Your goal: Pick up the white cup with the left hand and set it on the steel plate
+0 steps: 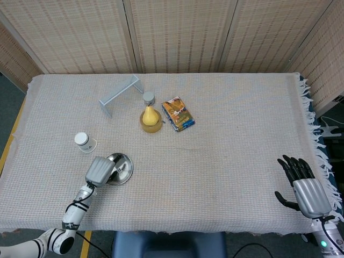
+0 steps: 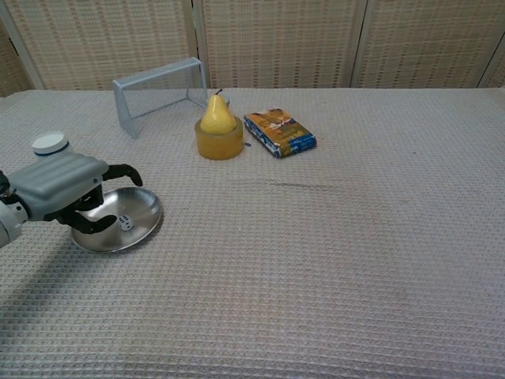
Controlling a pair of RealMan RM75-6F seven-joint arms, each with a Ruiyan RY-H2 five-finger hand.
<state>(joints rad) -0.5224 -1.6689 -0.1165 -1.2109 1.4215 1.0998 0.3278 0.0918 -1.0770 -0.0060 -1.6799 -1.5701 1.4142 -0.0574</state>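
The white cup (image 1: 84, 142) stands upside down on the cloth, left of and a little beyond the steel plate (image 1: 123, 164). In the chest view only the top of the cup (image 2: 50, 143) shows behind my left hand (image 2: 67, 188). That left hand (image 1: 101, 171) hovers over the plate's (image 2: 136, 225) near-left part, palm down, fingers spread forward and holding nothing. It is apart from the cup. My right hand (image 1: 302, 187) hovers over the table's front right, fingers spread and empty, and shows only in the head view.
A pear on a yellow ring (image 1: 151, 119) (image 2: 218, 126) stands mid-table, with a small grey-lidded jar (image 1: 148, 98) behind it. A snack packet (image 1: 178, 113) (image 2: 279, 132) lies to its right, and a metal rack (image 1: 119, 94) (image 2: 158, 91) stands at the back left.
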